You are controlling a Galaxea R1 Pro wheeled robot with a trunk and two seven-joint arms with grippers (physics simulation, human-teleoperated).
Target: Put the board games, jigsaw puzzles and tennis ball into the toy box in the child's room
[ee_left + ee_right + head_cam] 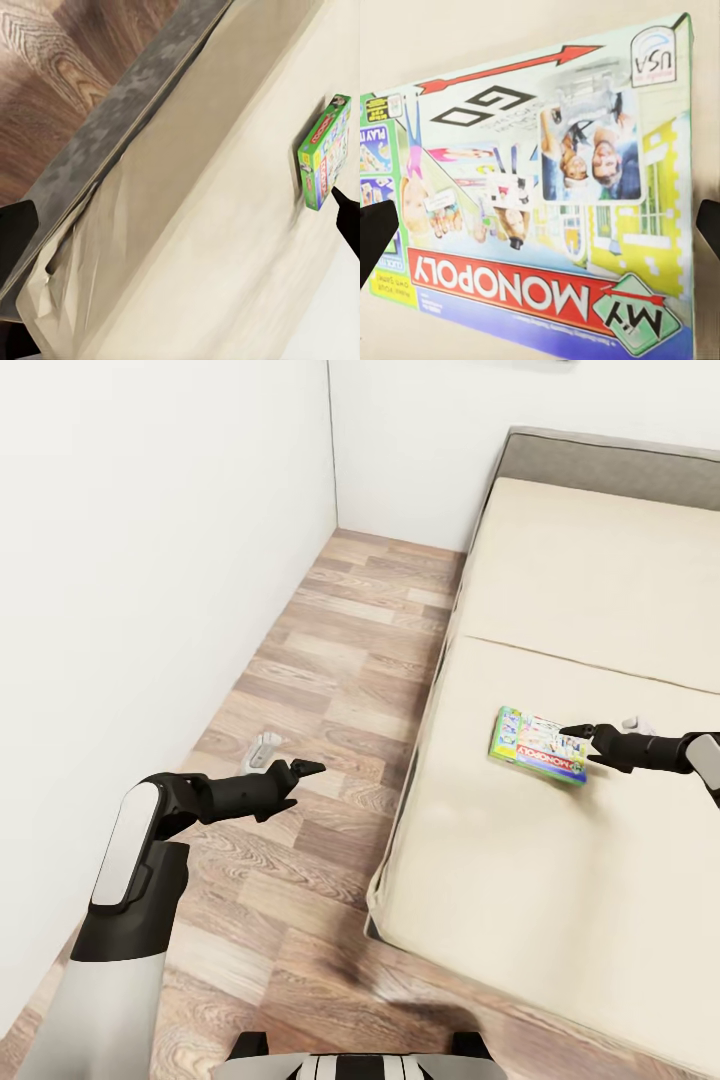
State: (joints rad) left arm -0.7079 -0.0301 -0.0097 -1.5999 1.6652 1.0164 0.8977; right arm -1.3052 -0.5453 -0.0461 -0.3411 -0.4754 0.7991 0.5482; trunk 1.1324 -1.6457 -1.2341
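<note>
One Monopoly box [538, 746] flat on bed [600, 590]; our right gripper [574, 737] hovers above, fingers spread, empty; next we lower and pinch its edge

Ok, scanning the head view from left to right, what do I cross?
White wall → left gripper over the wood-plank floor → near edge of the bed → Monopoly board game lying flat on the beige cover → right gripper at the box's right end.
</note>
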